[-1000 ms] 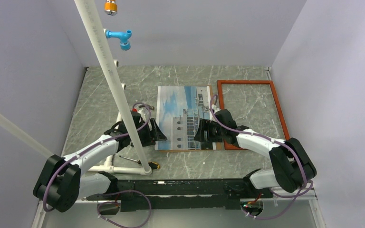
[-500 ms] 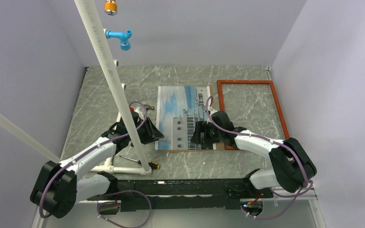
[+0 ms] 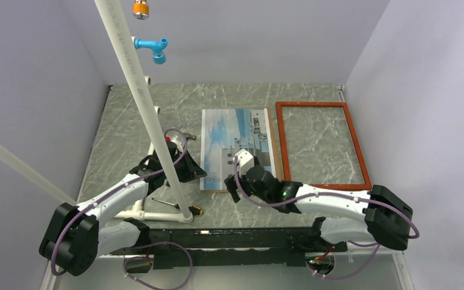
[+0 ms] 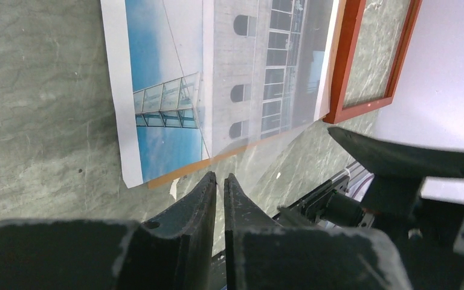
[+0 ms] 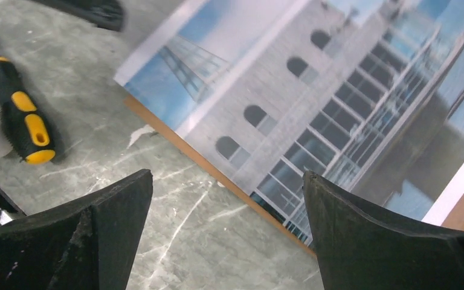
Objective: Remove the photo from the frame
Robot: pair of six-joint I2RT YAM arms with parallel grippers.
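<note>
The photo [image 3: 232, 130] looks light, thin, bendable — take it by the near edge. The left gripper [image 4: 220, 187] is almost closed, on the corner of a thin clear sheet; the right gripper [image 5: 226, 175] stands wide, empty.

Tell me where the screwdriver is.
Top view: the screwdriver lies left of centre on the table, between the photo's near corner and the white pipe.

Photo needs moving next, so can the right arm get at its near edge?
Probably yes: the right arm has its jaws open over the photo's near edge, with nothing between.
</note>
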